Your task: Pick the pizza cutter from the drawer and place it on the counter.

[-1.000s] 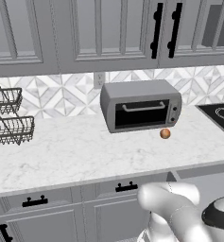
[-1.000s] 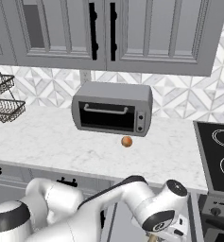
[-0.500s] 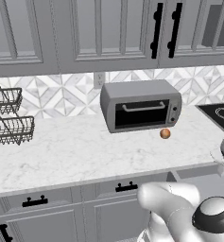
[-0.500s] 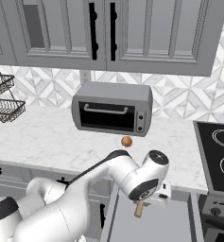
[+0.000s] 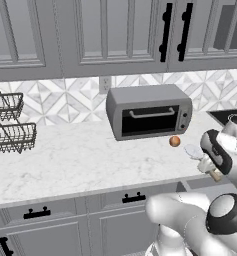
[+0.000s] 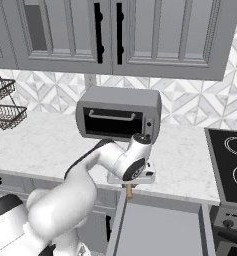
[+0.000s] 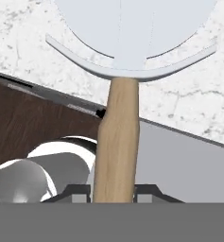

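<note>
My gripper (image 7: 112, 191) is shut on the pizza cutter's tan wooden handle (image 7: 116, 142). The pale round wheel (image 7: 132, 33) points away from the hand, over the white marbled counter (image 7: 189, 104). In the left base view the gripper (image 5: 209, 165) holds the pizza cutter (image 5: 194, 150) just above the counter's (image 5: 80, 160) front edge, right of the toaster oven. In the right base view the handle's end (image 6: 129, 191) pokes out below the hand, over the back left corner of the open grey drawer (image 6: 160, 230).
A grey toaster oven (image 5: 149, 111) stands at the back of the counter, with a small orange ball (image 5: 174, 141) in front of it, close to the wheel. Wire baskets (image 5: 10, 125) stand at the far left. The black stovetop (image 6: 232, 160) lies to the right.
The arm has risen out of the drawer with the pizza cutter and swung it up towards the counter's edge; the hand now shows in the left base view.
</note>
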{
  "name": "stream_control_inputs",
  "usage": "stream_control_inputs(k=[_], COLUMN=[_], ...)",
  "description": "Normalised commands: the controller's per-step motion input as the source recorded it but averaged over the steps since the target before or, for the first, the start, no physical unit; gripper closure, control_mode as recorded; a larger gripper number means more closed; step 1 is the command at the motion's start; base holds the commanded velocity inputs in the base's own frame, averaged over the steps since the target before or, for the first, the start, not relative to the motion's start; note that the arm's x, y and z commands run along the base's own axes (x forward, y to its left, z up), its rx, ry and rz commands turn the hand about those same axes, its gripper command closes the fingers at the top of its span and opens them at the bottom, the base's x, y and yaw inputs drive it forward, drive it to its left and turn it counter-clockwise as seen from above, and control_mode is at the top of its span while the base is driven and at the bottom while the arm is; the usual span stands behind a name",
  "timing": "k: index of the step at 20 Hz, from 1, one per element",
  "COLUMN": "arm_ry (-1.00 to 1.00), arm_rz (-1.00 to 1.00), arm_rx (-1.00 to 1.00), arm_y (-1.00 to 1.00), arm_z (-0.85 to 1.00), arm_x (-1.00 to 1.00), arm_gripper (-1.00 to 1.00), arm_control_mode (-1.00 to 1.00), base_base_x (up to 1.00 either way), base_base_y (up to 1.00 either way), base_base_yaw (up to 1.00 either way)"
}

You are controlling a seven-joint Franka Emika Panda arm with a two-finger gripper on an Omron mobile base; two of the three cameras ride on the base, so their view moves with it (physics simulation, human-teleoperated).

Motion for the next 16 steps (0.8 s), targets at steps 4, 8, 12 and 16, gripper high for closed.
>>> stream_control_inputs(k=[4, 8, 12, 16], arm_ry=[0.00, 0.00, 0.00, 0.00], arm_rz=[0.18, 0.13, 0.07, 0.00], arm_rx=[0.00, -0.01, -0.10, -0.05], arm_y=[0.87, 0.83, 0.79, 0.34], arm_z=[0.00, 0.00, -0.18, -0.35], arm_x=[1.00, 1.00, 1.00, 0.77], arm_gripper=[1.00, 1.00, 1.00, 1.00], arm_control_mode=[-1.00, -1.00, -1.00, -1.00], base_base_x=[0.00, 0.00, 0.00, 0.00], base_base_y=[0.00, 0.00, 0.00, 0.00], base_base_yaw=[0.00, 0.00, 0.00, 0.00])
